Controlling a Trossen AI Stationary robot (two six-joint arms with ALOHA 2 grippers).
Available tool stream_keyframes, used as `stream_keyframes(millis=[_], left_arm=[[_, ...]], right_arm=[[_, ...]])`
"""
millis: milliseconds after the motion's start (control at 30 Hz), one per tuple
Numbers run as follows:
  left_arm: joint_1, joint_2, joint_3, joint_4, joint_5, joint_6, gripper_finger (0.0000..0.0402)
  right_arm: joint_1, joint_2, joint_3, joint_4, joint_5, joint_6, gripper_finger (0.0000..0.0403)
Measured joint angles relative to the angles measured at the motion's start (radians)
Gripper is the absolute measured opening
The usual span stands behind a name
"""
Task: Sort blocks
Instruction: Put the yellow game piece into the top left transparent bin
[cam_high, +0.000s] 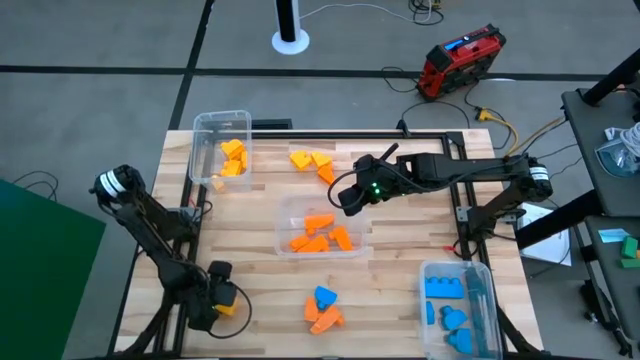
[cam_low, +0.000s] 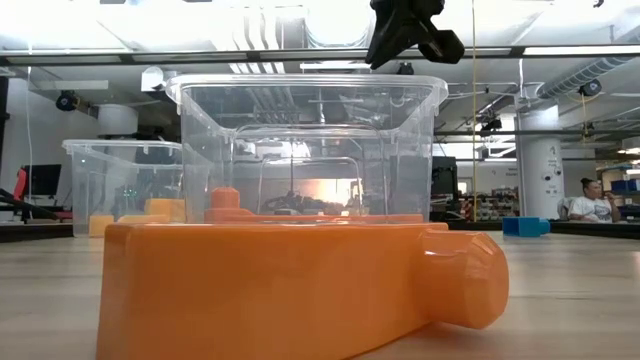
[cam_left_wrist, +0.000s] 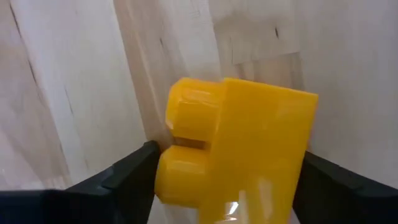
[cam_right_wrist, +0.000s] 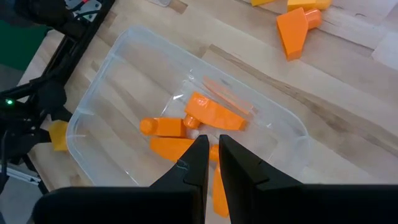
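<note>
My left gripper (cam_high: 222, 300) is at the table's near left corner, shut on a yellow block (cam_left_wrist: 249, 143) with two round studs. My right gripper (cam_right_wrist: 212, 146) hangs shut and empty above the middle clear bin (cam_high: 320, 228), which holds several orange blocks (cam_right_wrist: 208, 115). Loose yellow and orange blocks (cam_high: 312, 162) lie on the wood beyond that bin. A blue block and orange blocks (cam_high: 322, 308) lie near the front edge; one orange block (cam_low: 300, 285) fills the low view. In that view the right gripper (cam_low: 410, 35) shows above the bin's rim. My left gripper pinches the yellow block between its two fingers. One finger is against the studded end (cam_left_wrist: 163, 171), the other against the opposite flat side (cam_left_wrist: 303, 163). The fingers come from above, pointing down at the wood. I cannot tell whether the block is clear of the table.
A clear bin with yellow blocks (cam_high: 222, 150) stands at the far left, a clear bin with blue blocks (cam_high: 458, 305) at the near right. A black frame (cam_high: 460, 180) runs along the table's far and right sides. Bare wood lies between the bins.
</note>
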Motion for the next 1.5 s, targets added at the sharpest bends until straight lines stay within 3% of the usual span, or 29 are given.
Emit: stream_keyframes(millis=[167,333,567,767,933,1133,1500], left_arm=[[0.000,0.001,0.019,-0.002,0.011,0.013,0.0242],[0.000,-0.002,0.071,-0.043,0.014,0.020,0.0242],[0.004,-0.010,0.202,-0.293,-0.016,-0.003,0.0260],[0.015,-0.029,0.305,-0.526,-0.174,-0.091,0.0253],[0.078,-0.108,0.307,-0.614,-0.255,-0.183,0.0254],[0.263,-0.255,0.306,-0.626,-0.401,-0.238,0.0255],[0.850,-0.435,0.386,-0.631,-0.523,-0.191,0.0256]], right_arm=[[0.000,0.000,-0.001,0.000,0.000,-0.003,0.0029],[-0.001,0.000,-0.002,0.000,0.000,-0.018,0.0029],[-0.002,0.000,-0.002,0.000,0.000,-0.046,0.0029],[-0.002,0.000,-0.002,0.000,0.000,-0.071,0.0029],[-0.002,0.000,-0.002,0.000,0.000,-0.083,0.0029],[-0.002,0.000,-0.002,0.000,-0.004,-0.116,0.0029],[-0.002,-0.002,-0.002,0.000,-0.010,-0.200,0.0029]])
